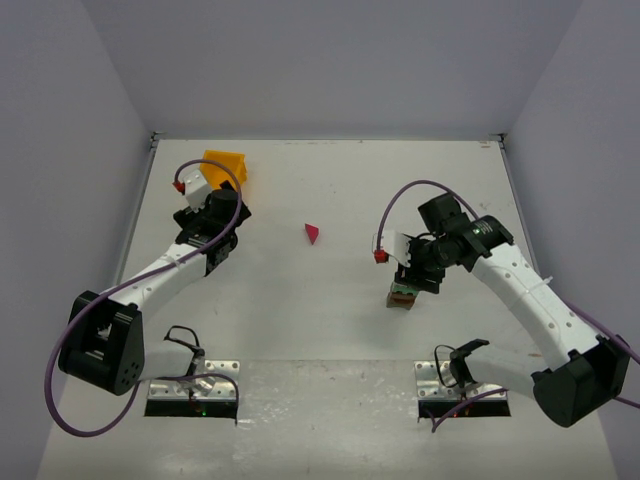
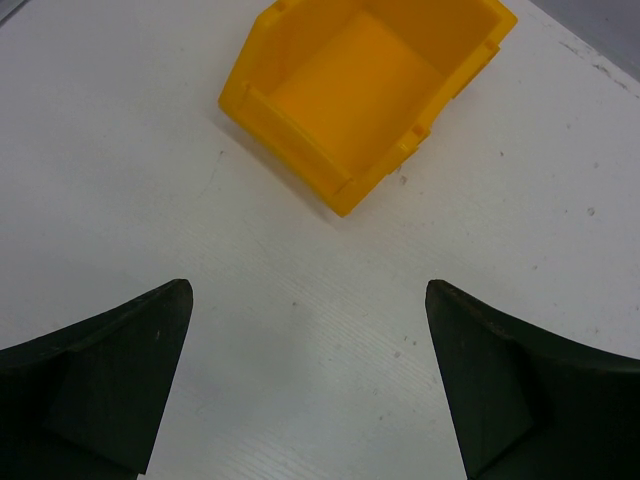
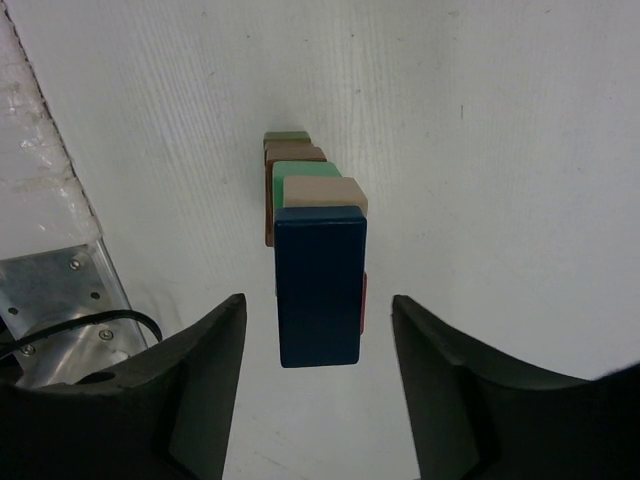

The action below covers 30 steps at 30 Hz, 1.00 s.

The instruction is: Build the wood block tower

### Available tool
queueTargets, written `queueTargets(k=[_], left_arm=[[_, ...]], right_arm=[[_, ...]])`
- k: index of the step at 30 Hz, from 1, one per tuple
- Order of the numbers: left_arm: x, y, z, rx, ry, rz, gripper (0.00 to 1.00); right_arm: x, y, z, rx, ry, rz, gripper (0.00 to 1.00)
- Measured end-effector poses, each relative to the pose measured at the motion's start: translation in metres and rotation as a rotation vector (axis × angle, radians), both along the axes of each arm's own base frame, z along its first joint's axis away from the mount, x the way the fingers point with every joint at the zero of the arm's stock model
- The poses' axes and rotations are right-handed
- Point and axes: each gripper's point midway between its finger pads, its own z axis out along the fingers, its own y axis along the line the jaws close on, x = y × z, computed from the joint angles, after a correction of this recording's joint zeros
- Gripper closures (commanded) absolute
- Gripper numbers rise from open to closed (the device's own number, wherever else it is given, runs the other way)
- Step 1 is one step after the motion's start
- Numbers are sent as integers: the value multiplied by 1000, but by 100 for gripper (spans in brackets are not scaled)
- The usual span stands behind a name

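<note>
Hovering over the far left of the table (image 1: 300,340), the left end effector (image 2: 308,298) holds its jaws spread wide, with nothing but white surface between them. Just past its fingertips sits a yellow-orange bin (image 2: 290,150), its hollow facing the wrist camera, close to the table's far-left corner and the left wall. Toward the middle a magenta triangular prism (image 1: 313,233) lies by itself, well apart from both the bin and the stack. On the right the tower (image 1: 402,295) stands on the table, inside the right edge and beyond the right arm's metal mounting plate (image 3: 50,290). Seen from the right wrist, a blue brick (image 3: 320,270) tops it, with a cream block (image 3: 325,193), a green block (image 3: 305,170) and a brown block (image 3: 293,152) showing beneath. The right end effector (image 3: 318,305) straddles the blue brick with its jaws parted; a strip of white table shows on either side, so neither finger touches it
</note>
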Motion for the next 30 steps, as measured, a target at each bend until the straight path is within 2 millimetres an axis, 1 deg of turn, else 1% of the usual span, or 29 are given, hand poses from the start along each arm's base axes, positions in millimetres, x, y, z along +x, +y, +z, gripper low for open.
queueTargets(k=[1,3,5,6,13,20,22,25,30], left_arm=[[0,0,0,-1,0,-1,0],[0,0,0,-1,0,-2,0],[0,-1,0,-2,1,-4,0],[0,-1,0,-3,1,-5,0],[0,-2,-1,-7,2,-11,0],[0,-3,0,-13,0,-17,0],[0,-3,4,-16,-10,-17,0],[-1,-3,13,-24,-37,-17,0],[-2,-3,22,-32,-65,-17,0]], right_arm=[[0,0,0,0,-3,0,28],[0,0,1,2,-7,-1,19],[1,0,2,3,-10,-4,4],[1,0,2,4,-11,-6,1],[4,1,6,12,-27,-6,1],[18,9,34,63,-111,-9,1],[21,11,38,73,-129,-12,1],[22,11,40,78,-139,-11,1],[18,14,38,95,-132,4,1]])
